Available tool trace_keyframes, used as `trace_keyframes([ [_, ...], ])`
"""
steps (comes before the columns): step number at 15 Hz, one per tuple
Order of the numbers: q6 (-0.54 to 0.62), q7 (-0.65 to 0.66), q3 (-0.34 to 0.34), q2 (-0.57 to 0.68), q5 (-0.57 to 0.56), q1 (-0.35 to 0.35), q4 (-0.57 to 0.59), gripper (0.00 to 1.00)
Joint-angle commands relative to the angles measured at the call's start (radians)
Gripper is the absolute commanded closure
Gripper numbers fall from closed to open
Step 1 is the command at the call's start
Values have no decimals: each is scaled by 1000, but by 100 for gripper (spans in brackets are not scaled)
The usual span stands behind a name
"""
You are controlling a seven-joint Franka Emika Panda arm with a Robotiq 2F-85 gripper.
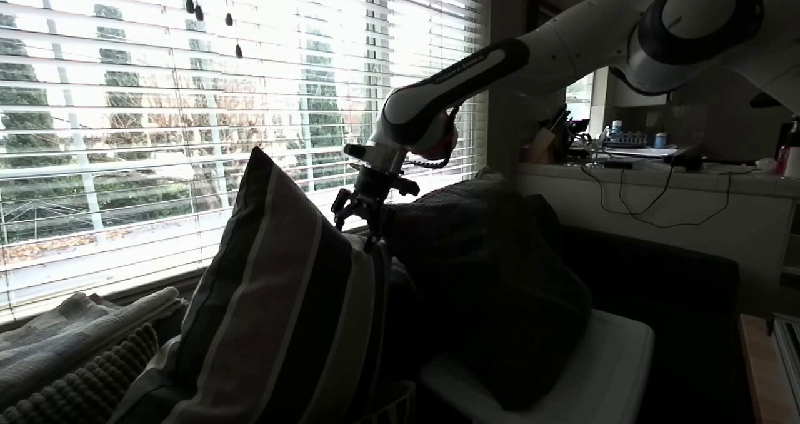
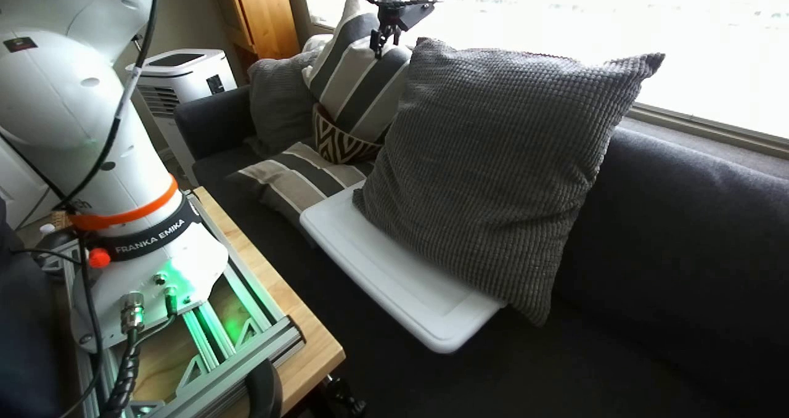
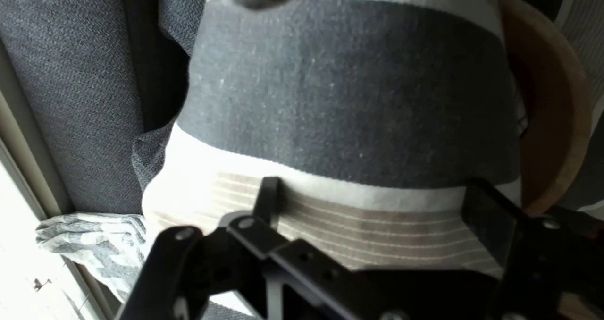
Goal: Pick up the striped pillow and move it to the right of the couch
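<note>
Fingers [image 3: 488,221] spread apart, the gripper [image 3: 374,188] pointed down at the top of the striped pillow [image 2: 363,85], which, in an exterior view, stood upright on the couch [image 2: 690,221] between a grey cushion [image 2: 280,97] and a larger ribbed cushion [image 2: 487,159].

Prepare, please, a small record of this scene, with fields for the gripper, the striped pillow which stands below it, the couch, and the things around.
Striped pillow: standing tilted, not yet gripped
Gripper: open, at the striped pillow's upper part; contact unclear
Couch: dark, bears several cushions
Second striped cushion: lying on the couch
Patterned basket: in front of the striped pillow in an exterior view
White tray: partly covered by the grey textured cushion
</note>
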Motion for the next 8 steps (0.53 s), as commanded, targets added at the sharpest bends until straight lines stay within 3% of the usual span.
trace_keyframes([
  [1,-22,-30,14,56,-13,4,59,26],
  [8,-19,34,10,54,-1,15,74,79],
])
